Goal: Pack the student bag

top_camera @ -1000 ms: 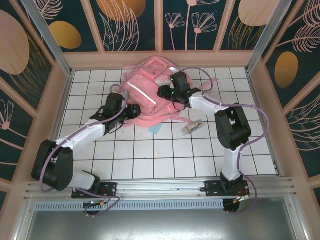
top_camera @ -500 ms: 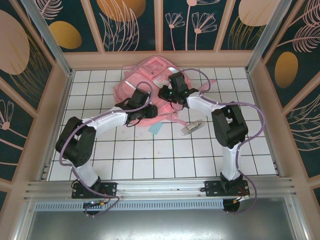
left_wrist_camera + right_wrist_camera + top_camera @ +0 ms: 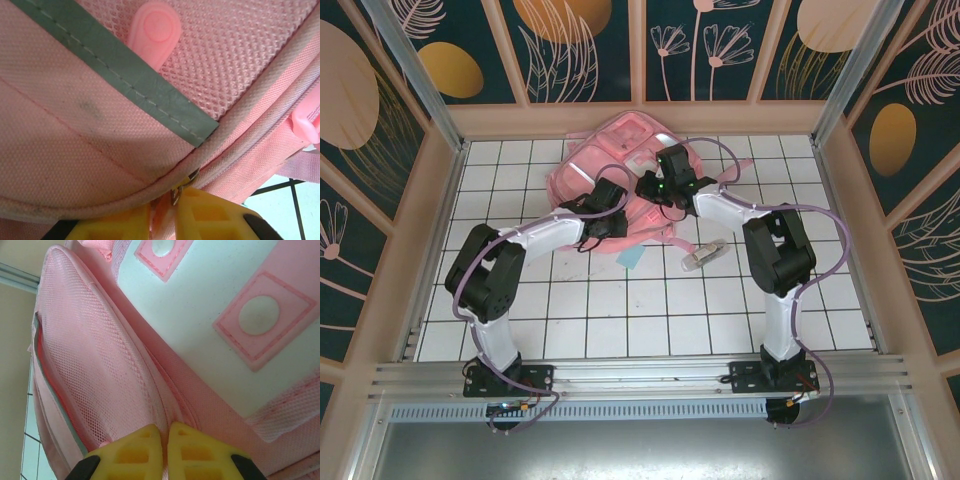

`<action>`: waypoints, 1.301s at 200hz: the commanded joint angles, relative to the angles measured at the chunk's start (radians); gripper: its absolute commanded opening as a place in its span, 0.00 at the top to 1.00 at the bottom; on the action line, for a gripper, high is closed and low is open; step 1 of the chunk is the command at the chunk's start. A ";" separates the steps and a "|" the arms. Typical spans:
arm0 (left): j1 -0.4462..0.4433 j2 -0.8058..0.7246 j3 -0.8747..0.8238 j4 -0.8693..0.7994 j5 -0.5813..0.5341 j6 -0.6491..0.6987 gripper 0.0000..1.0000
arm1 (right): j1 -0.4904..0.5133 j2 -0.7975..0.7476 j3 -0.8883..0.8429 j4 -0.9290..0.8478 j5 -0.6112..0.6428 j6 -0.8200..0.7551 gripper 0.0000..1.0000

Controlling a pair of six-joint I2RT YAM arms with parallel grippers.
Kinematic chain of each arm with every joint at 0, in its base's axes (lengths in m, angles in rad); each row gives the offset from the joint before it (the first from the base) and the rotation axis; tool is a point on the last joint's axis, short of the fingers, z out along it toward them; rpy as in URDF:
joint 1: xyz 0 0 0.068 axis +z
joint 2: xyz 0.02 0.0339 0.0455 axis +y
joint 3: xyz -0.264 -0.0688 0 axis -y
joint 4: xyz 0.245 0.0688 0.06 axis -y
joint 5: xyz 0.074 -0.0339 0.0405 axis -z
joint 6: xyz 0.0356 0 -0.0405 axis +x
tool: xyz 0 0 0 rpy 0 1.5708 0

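Note:
The student bag (image 3: 610, 160), a big pink backpack with a silver stripe (image 3: 135, 80), lies at the back middle of the tiled floor. My left gripper (image 3: 611, 208) sits at its near edge. In the left wrist view that gripper (image 3: 163, 216) is shut on a pink zipper pull beside the metal slider (image 3: 181, 189). My right gripper (image 3: 653, 186) is over the bag's right side. Its yellow fingers (image 3: 131, 454) are pinched on a fold of the bag's pink fabric (image 3: 165, 415) next to the mesh pocket (image 3: 90, 370).
A clear, whitish oblong object (image 3: 703, 255) lies on the tiles right of the bag. A small teal piece (image 3: 632, 258) lies to the left of it. Pink straps (image 3: 735, 172) trail to the right. Wooden walls (image 3: 640, 118) close off the floor.
My left arm came down at the bag's near edge and shut on the zipper pull. The right gripper closed on the bag fabric, and the bag shifted slightly left.

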 commanded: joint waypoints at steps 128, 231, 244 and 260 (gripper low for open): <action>0.185 -0.123 -0.074 -0.226 -0.190 0.163 1.00 | -0.061 0.004 0.029 0.073 0.026 -0.106 1.00; -0.005 -0.338 -0.233 -0.104 0.144 0.070 1.00 | -0.072 0.286 0.481 -0.038 -0.026 -0.163 1.00; -0.035 -0.318 -0.224 -0.054 0.201 0.046 1.00 | -0.073 0.301 0.517 -0.070 -0.015 -0.162 0.93; -0.070 -0.278 -0.187 0.008 0.244 0.028 1.00 | -0.072 0.279 0.516 -0.103 0.007 -0.161 0.72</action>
